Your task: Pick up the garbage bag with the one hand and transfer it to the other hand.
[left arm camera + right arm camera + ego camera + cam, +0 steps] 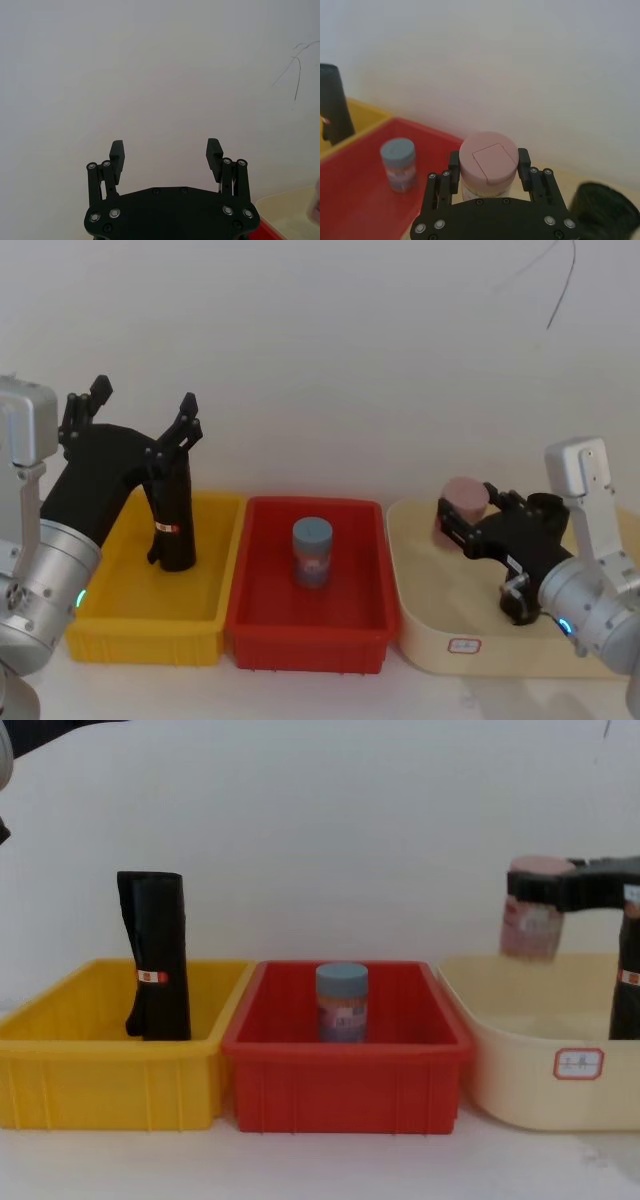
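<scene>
My left gripper (140, 418) spread wide, above garbage bag (172, 515) upright in yellow bin (110, 625); my right gripper (489, 162) clamping pink-lidded jar (487, 162), over cream tub (430, 655).

Garbage bag (172, 510): black, white-and-red label band.
Left bin (100, 625): yellow (at my 11 o'clock).
Middle bin (262, 625): red.
Right tub (420, 645): cream, red-edged white label.
Blue-lidded jar (312, 552): blue-grey.
Pink-lidded jar (487, 165): pink lid.
My grippers (165, 155): black.

Robot lab bench: bare white wall (330, 350), white table (330, 1165), coloured sorting bins (345, 1085)
</scene>
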